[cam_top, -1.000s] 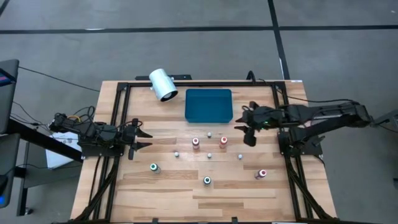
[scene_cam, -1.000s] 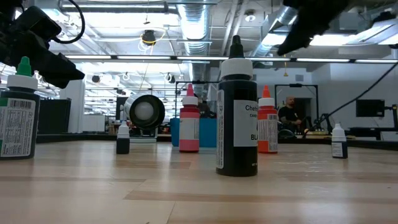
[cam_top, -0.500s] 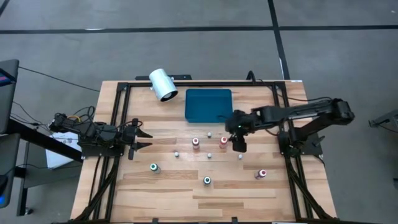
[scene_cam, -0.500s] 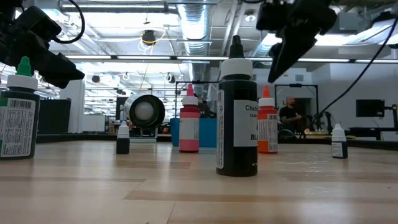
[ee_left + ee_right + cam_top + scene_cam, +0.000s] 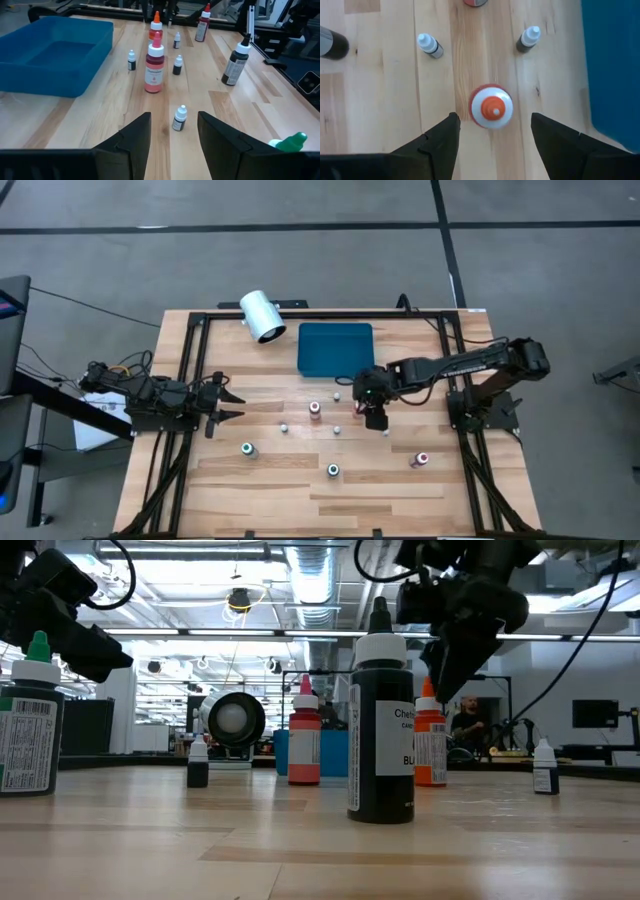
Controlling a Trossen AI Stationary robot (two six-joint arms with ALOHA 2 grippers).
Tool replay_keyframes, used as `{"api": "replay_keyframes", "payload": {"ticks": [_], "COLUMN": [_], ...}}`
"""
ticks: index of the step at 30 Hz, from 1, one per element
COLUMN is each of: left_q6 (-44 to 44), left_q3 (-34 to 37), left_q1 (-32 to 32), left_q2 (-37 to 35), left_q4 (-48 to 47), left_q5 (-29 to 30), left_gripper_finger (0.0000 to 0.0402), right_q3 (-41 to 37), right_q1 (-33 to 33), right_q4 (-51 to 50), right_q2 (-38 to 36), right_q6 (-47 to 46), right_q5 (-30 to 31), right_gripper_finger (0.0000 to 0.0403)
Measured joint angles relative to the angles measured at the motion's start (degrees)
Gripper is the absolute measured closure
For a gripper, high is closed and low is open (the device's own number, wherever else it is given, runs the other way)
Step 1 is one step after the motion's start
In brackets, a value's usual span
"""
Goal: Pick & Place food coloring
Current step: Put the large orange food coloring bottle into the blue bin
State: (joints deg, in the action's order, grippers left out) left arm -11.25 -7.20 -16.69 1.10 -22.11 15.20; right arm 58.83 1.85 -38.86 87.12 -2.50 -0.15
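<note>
An orange-capped plastic food coloring bottle (image 5: 491, 106) stood upright just beside the blue plastic tray (image 5: 335, 348). The right gripper (image 5: 492, 131) hung directly above it, fingers spread apart. This looked like the approach step; next, it likely needed to descend and close.

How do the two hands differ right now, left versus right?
The left hand sits at the table's left edge, away from the bottles; the right hand is over the middle. The left hand points level across the table; the right hand points down at the orange-capped bottle. Both are open, holding nothing.
</note>
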Motion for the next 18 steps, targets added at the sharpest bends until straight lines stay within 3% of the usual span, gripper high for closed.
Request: {"api": "replay_keyframes", "payload": {"ticks": [10,18], "left_q6": [0.0,0.02], "left_q3": [0.0,0.0], "left_q1": [0.0,0.02], "left_q2": [0.0,0.0], "left_q4": [-0.02,-0.04], "left_q5": [-0.02,-0.03], "left_gripper_finger": [0.0248,0.0248], "right_q3": [0.0,-0.06], "right_q1": [0.0,0.0], "right_q4": [4.06,4.22], "right_q2": [0.27,1.65], "right_q6": [0.0,-0.04], "right_q5": [-0.12,-2.09], "right_gripper_finger": [0.017,0.0197]}}
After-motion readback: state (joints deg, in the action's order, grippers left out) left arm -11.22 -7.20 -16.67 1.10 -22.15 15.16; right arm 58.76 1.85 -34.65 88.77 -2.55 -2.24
